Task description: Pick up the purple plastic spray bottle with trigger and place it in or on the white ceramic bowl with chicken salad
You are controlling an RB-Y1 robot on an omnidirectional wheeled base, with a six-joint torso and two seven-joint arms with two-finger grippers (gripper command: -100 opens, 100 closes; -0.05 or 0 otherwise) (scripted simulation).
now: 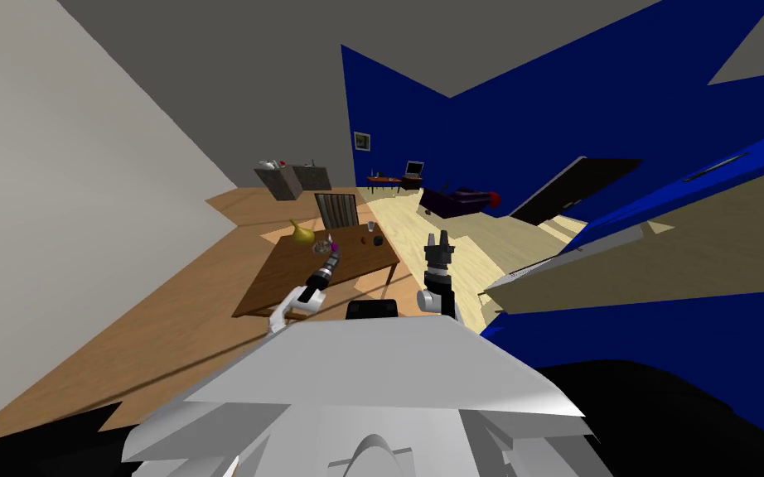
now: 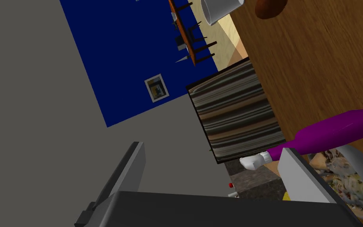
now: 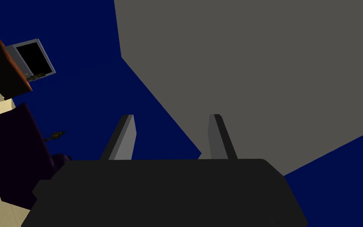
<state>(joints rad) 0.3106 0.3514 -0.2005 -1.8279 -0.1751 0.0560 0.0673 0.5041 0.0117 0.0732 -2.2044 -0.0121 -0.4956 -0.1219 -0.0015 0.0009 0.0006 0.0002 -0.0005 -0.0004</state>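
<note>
The purple spray bottle (image 2: 334, 132) stands upright on the table beside the white bowl (image 2: 360, 165) with the pale heap of chicken salad, its white trigger head poking up near the striped chair back (image 2: 236, 110). The left gripper (image 2: 212, 147) stands with its fingers spread wide and holds nothing. One finger (image 2: 302, 179) crosses in front of the bottle's neck and hides part of the bowl, so I cannot tell whether it touches either. The bottle's far end and the bowl's outer side are cut off at the frame edge, and the bottle's visible side is plain purple. On the brown table (image 2: 314, 67) a pale cup (image 2: 220, 10) and a brown lump (image 2: 269, 8) are also cut off. In the head view, bottle and bowl are a tiny speck just left of centre, by a yellow gourd-like thing (image 1: 302, 233). A framed picture (image 2: 156, 87) hangs on the blue wall, too small to make out. The right gripper (image 3: 172, 116) is raised at centre frame, off the table's right edge, its fingers parted and empty.
</note>
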